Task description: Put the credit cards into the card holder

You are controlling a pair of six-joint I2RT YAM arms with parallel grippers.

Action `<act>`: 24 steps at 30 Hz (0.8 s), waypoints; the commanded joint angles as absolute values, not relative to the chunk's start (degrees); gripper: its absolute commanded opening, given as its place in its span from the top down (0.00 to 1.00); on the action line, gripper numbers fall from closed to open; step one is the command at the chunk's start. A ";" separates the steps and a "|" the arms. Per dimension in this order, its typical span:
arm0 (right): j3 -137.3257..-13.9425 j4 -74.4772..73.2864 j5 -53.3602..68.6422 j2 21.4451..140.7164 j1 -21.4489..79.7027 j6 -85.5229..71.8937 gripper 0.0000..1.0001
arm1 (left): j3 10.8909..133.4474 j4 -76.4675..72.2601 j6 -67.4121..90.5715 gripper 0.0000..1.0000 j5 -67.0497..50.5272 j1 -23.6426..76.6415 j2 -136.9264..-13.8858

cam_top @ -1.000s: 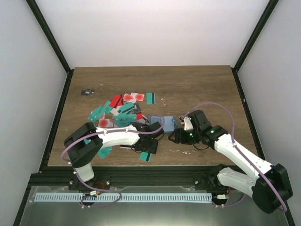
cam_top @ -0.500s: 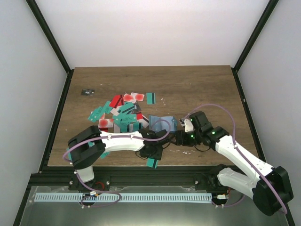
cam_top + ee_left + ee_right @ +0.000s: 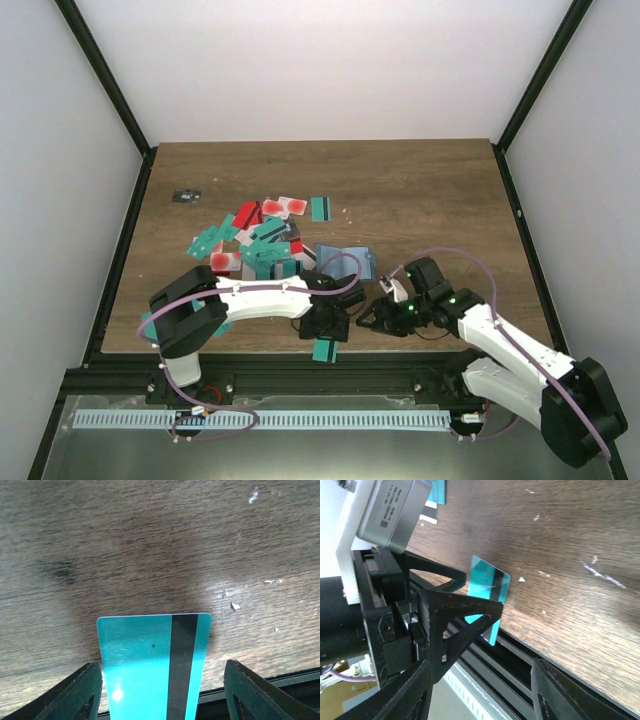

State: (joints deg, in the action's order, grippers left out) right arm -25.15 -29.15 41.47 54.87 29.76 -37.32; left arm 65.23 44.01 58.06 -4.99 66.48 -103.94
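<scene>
Left tool (image 3: 161, 663), fingers spread, straddles a teal card (image 3: 142, 672) overhanging the wooden table (image 3: 150, 545); right tool (image 3: 480, 661) likewise spread.

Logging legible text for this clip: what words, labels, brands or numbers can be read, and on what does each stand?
Nothing is legible.
On the grey metal box: a printed label, too blurred to read.
On the teal plastic card with a black stripe: no print shows.
On the pile of teal, red and white cards: too small to tell.
</scene>
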 commanded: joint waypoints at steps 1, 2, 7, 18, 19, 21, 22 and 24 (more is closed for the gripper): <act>-22.24 -22.79 46.44 51.87 30.59 -44.08 0.44 | 66.59 47.37 56.85 0.31 -5.31 65.19 -101.29; -21.04 -21.03 45.66 51.31 31.92 -46.03 0.44 | 66.09 47.02 55.93 0.31 -5.28 64.68 -100.19; -16.15 -12.58 39.70 48.66 38.76 -57.93 0.44 | 63.00 45.95 50.04 0.43 -7.60 61.60 -94.54; -13.77 -2.87 22.27 53.52 57.27 -75.04 0.45 | 54.98 37.41 40.24 0.74 -14.84 57.82 -91.73; -13.94 -2.43 21.21 54.44 58.51 -75.84 0.45 | 54.89 37.08 39.02 0.75 -15.07 57.69 -91.96; -14.59 -1.93 19.42 56.78 60.45 -77.02 0.45 | 54.84 36.55 37.70 0.76 -15.63 57.29 -92.65; -14.88 -1.49 18.69 57.91 61.28 -77.46 0.45 | 54.84 36.34 37.30 0.76 -15.91 57.13 -92.91; -15.12 -0.29 17.80 60.28 62.77 -78.47 0.45 | 54.88 36.09 36.48 0.77 -16.31 56.90 -93.38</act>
